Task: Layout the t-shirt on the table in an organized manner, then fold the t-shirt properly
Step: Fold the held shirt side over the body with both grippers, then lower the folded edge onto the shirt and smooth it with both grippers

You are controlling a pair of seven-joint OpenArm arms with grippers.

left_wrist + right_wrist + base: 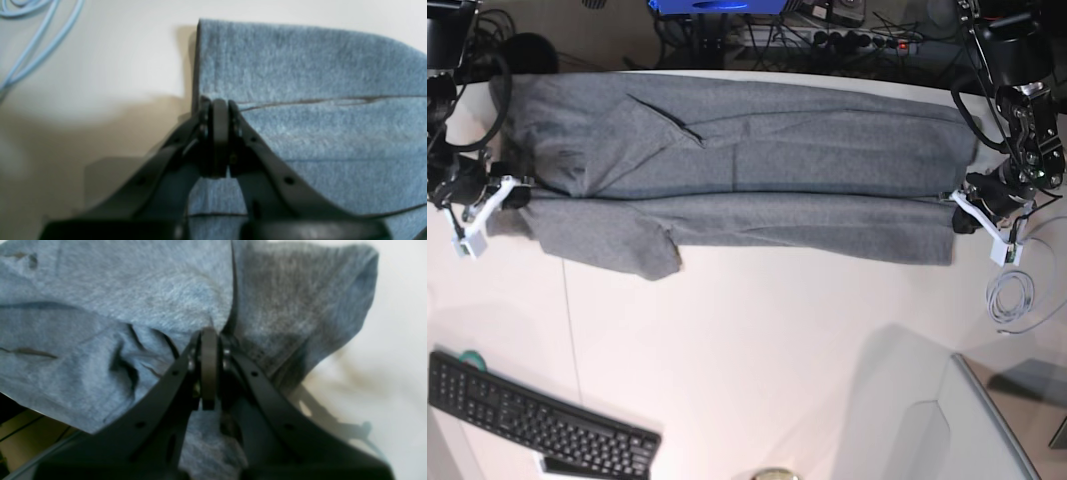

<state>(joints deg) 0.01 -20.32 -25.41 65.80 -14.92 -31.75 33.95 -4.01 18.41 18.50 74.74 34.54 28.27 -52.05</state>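
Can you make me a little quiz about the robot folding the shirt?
1. True or false: the t-shirt lies stretched across the table.
2. Which gripper is at the sleeve end? A left gripper B right gripper
3. What black thing lies at the table's near corner?

Key: 1 true. 2 B. 3 the keyboard.
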